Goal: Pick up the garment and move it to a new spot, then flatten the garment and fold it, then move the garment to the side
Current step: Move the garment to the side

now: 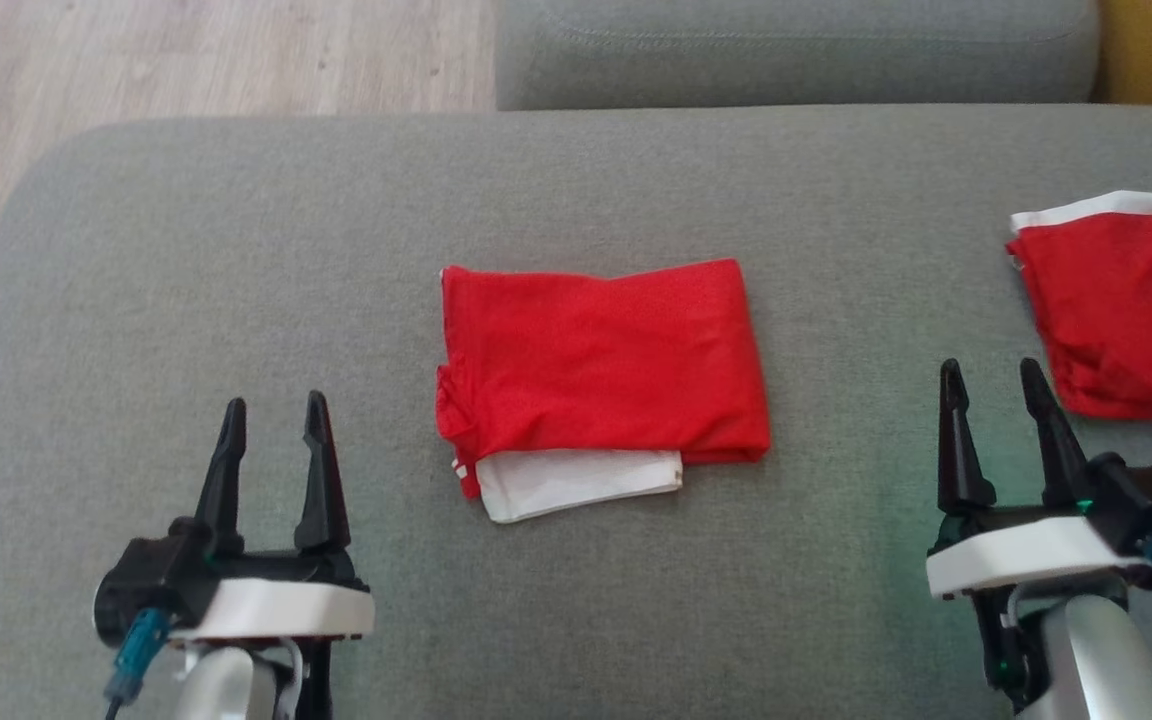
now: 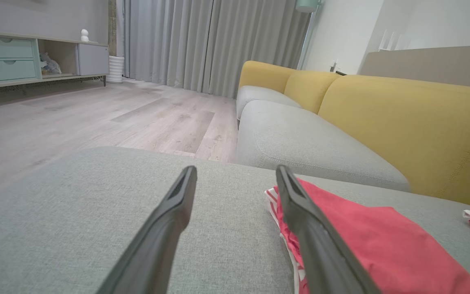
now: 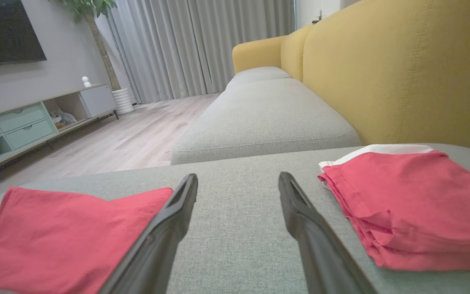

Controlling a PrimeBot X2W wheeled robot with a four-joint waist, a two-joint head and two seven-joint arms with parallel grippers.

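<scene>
The left jaws and right jaws both stand wide open and hold nothing, low over the grey sofa cushion (image 1: 576,600). The folded red garment (image 1: 601,365) lies flat on the cushion between the two, slightly ahead of their tips and touching neither. A second red garment (image 1: 1126,310) lies just right of the right jaws.

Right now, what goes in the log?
folded red garment: centre, grey seat | second red garment: right | left jaws: open | right jaws: open
</scene>
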